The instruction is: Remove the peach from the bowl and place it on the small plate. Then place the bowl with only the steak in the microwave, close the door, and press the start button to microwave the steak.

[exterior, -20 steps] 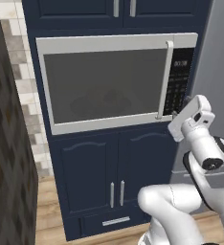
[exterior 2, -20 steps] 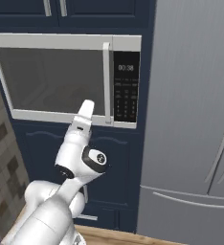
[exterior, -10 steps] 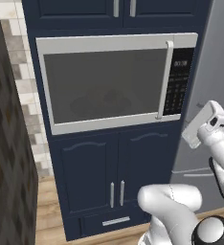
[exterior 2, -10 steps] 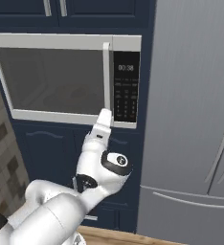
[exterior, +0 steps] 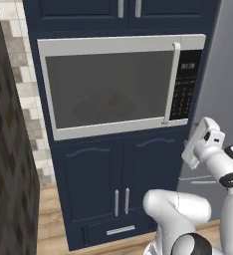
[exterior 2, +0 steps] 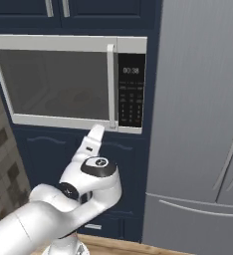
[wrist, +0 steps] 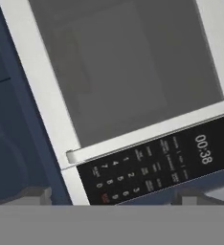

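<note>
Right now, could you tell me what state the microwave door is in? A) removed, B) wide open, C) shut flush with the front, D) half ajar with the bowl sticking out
C: the microwave door lies flush with the control panel, its handle upright beside the panel, and the display reads 00:38.

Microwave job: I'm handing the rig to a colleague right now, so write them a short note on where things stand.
Gripper: raised just below the microwave's lower right corner, near the keypad; whether the jaws are open or shut cannot be told.
Microwave door: shut, handle beside the keypad. A dim bowl-like shape shows through the glass; its contents are too dark to tell.
Display reads 00:38 in the hand view, which gives no sign that start was pressed.
Done, by the look of it: loading and closing the door.
Left: confirm it is running; check the peach and plate.
</note>
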Available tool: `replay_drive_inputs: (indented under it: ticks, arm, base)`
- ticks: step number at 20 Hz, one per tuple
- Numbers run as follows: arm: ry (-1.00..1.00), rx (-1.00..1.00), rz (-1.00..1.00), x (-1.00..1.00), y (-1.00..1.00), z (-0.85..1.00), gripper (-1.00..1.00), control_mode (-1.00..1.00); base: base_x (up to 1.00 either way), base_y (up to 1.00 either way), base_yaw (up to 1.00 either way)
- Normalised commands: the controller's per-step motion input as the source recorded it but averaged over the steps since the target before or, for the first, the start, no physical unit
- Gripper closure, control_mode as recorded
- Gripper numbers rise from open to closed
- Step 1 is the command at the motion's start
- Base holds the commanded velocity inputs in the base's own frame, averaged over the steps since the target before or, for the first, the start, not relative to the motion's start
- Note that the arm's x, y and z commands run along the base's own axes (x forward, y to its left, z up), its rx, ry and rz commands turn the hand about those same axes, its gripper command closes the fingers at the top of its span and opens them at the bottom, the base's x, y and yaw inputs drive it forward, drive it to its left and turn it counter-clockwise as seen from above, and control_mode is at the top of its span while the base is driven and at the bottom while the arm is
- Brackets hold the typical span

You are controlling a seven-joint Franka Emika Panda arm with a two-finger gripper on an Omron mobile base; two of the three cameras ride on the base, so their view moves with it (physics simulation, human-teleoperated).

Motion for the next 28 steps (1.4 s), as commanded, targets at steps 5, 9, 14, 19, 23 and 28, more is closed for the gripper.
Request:
replay_drive_inputs:
  ticks: [5, 9, 14, 19, 23, 28]
  arm:
    - [0.17, 0.00, 0.13, 0.48, -0.39, 0.00, -1.00, -1.00]
    - [0.00, 0.08, 0.00, 0.22, -0.63, -0.13, -1.00, -1.00]
    - [0.00, 0.11, 0.05, 0.48, -0.43, -0.08, -1.00, -1.00]
    - [-0.01, 0.01, 0.20, 0.14, 0.05, -0.21, -1.00, -1.00]
    - [-0.13, 0.00, 0.32, -0.08, 0.31, 0.00, -1.00, -1.00]
    - [0.00, 0.00, 0.20, 0.10, 0.06, 0.02, -1.00, -1.00]
  base:
    - [0.00, 0.00, 0.00]
    - [0.00, 0.00, 0.00]
    - [0.00, 0.00, 0.00]
    - [0.00, 0.00, 0.00]
    - [0.00, 0.00, 0.00]
    - [0.00, 0.00, 0.00]
